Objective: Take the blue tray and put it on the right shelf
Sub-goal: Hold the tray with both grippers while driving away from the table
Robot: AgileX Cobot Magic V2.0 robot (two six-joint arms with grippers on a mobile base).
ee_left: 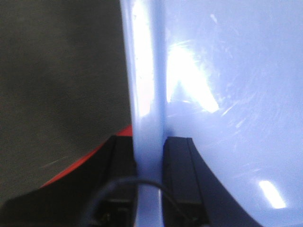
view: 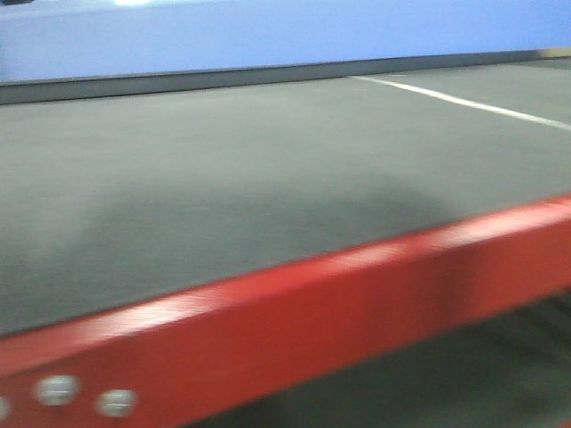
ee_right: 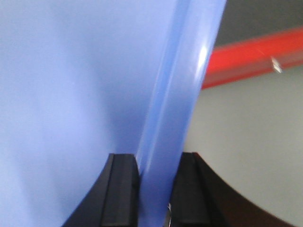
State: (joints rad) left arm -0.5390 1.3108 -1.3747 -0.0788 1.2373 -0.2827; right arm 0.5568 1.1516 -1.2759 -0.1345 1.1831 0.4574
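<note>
Grippers on opposite rims of blue tray

the blue tray looks like smooth, glossy plastic, its pale periwinkle skin throwing white glare and showing fine hairline scratches. the left gripper and right gripper clamp its rim between black pads that look matt and dull. the table top is a dark, matt, faintly grainy sheet. its red frame looks like painted metal with a soft sheen, set with shiny silvery bolts.
</note>
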